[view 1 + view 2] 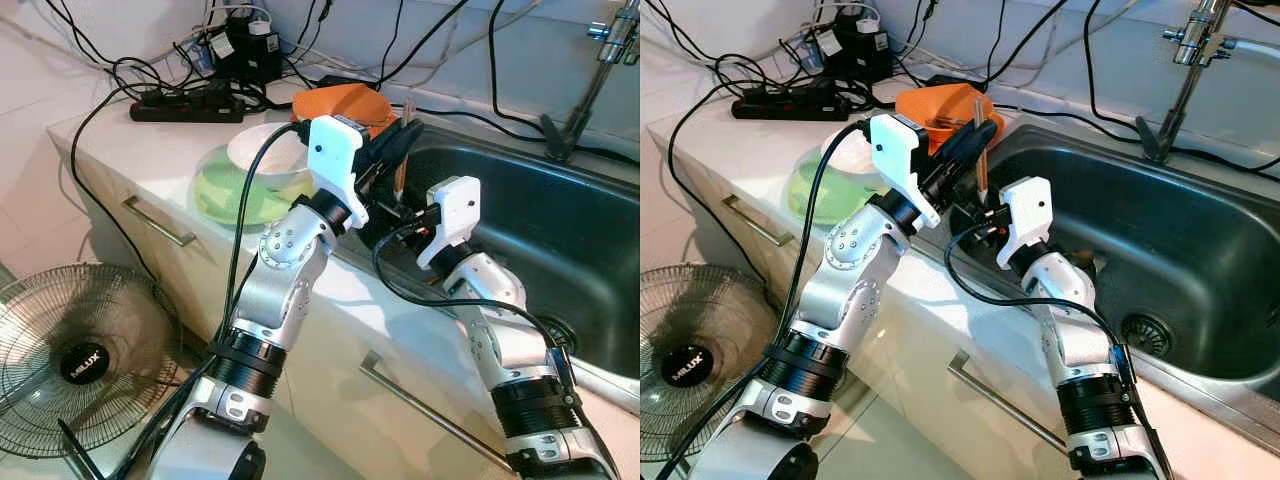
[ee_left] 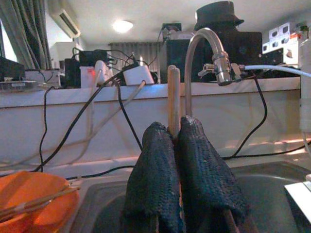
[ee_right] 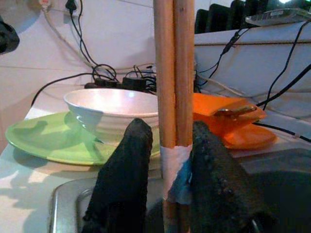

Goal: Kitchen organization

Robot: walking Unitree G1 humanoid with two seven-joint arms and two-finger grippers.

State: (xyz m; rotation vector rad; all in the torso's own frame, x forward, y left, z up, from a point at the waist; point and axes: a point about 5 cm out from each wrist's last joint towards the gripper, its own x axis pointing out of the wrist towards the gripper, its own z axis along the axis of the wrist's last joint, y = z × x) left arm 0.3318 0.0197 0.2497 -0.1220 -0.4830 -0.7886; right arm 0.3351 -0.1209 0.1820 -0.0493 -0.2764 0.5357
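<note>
**Chopsticks pinched at both ends over the sink edge**

Chopsticks, a pair of pale wooden sticks bound with a white band (image 3: 176,167), stand nearly upright at the centre of the head views, at the near left rim of the dark steel sink (image 1: 560,250).

Going left to right: the flat lime-green plate (image 1: 225,195) with the white ceramic bowl (image 1: 265,150) on it sits left of centre; behind them lies the orange plastic tray (image 1: 345,100). My left gripper (image 2: 179,160) has its fingers closed tight on the upper part of the sticks. Just right of it, my right gripper (image 3: 170,165) is closed on the banded lower part, though whether both pads press firmly I cannot tell.

With both arms clamped on one rigid pair, I judge that any mismatched pull could snap them or twist them free. If one grip loosens early, they may tip into the sink. Swinging left risks knocking the bowl off its plate.
</note>
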